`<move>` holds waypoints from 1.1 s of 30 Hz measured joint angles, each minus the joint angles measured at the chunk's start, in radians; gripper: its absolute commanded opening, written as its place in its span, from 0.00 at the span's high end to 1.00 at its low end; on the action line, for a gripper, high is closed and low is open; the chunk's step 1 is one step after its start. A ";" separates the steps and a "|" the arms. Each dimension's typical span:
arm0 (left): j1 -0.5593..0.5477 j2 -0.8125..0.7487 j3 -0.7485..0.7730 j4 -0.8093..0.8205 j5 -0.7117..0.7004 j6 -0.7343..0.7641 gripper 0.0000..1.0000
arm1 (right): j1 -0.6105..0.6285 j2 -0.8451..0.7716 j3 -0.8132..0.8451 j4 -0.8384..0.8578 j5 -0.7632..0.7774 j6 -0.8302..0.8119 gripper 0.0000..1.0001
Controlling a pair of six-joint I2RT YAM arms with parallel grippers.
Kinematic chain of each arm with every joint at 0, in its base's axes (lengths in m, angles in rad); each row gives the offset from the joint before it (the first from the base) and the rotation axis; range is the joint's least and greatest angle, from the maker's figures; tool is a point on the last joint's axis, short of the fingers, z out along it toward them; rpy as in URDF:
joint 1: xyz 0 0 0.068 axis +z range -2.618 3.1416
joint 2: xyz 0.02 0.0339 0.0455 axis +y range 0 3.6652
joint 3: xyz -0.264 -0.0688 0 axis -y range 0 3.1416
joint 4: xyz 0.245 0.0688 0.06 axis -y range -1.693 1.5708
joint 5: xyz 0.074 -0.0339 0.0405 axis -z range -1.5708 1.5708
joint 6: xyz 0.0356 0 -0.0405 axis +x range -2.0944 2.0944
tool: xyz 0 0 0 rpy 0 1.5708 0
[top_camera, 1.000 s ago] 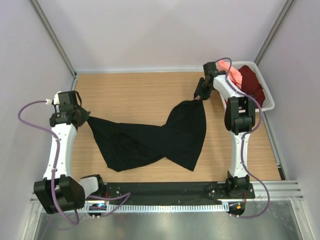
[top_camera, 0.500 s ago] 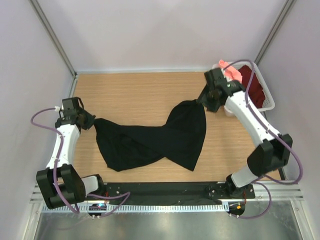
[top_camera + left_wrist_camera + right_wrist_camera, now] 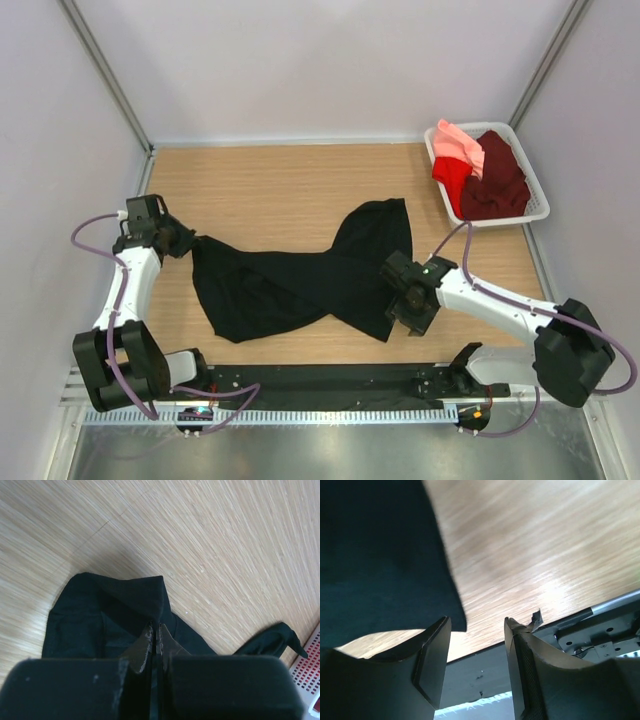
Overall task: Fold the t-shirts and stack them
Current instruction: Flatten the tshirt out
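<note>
The black t-shirt [image 3: 300,285] lies twisted and unfolded across the middle of the table [image 3: 260,180]. The left gripper [image 3: 186,243] is clamped tight on its left edge. The right gripper [image 3: 404,300] stands part open and empty over the near right corner. The step in hand appears to be spreading; next, the right jaws should pinch that corner and draw the cloth flat.

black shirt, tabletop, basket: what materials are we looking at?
Black t-shirt: soft matte cloth, probably cotton knit; it drapes and twists into folds. Tabletop: light wood grain with a faint sheen, possibly laminate rather than solid wood. Basket: white, rigid, perforated walls; looks like moulded plastic.
</note>
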 measured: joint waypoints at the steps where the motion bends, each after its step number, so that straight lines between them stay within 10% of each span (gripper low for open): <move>1: 0.000 0.000 0.000 0.001 0.005 0.000 1.00 | 0.008 -0.019 -0.027 0.011 -0.006 0.028 0.47; 33: 0.000 0.000 -0.004 0.015 0.020 0.021 1.00 | 0.282 -0.031 -0.181 0.229 0.016 0.509 0.53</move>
